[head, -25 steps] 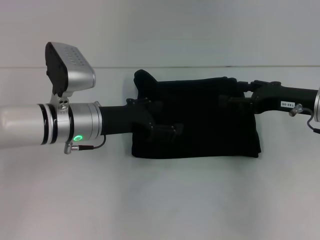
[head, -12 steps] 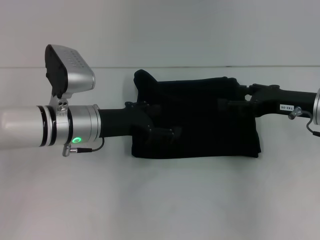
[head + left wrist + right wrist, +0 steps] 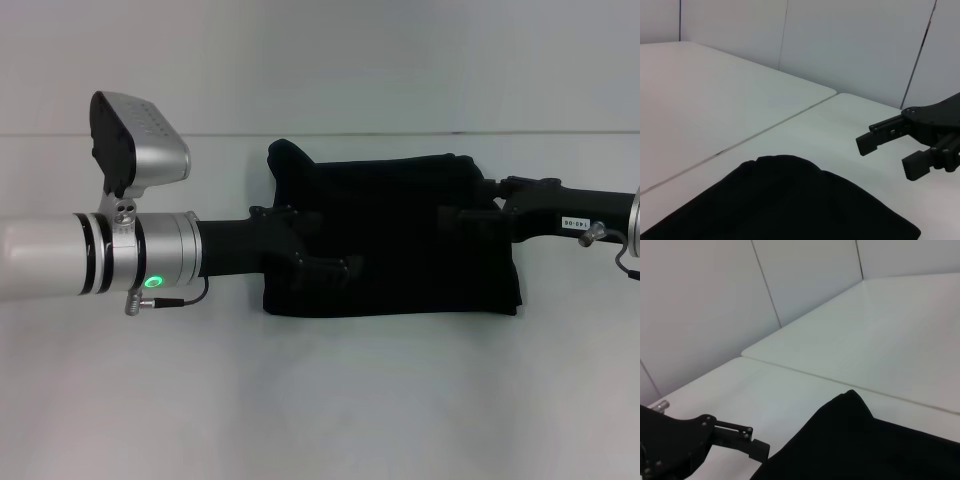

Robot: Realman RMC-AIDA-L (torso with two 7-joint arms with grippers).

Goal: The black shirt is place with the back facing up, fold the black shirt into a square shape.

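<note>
Head view shows the black shirt (image 3: 395, 235) folded mid-frame on the desk (image 3: 320, 400), limp and light; best pinched at edges. Left gripper (image 3: 325, 262) open; right gripper (image 3: 895, 150) spread, empty.

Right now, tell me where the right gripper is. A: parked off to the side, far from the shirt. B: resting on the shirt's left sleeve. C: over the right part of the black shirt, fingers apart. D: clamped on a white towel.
C: the left wrist view shows the right gripper with its two fingers spread and nothing between them, and the head view shows it over the right part of the black shirt.
</note>
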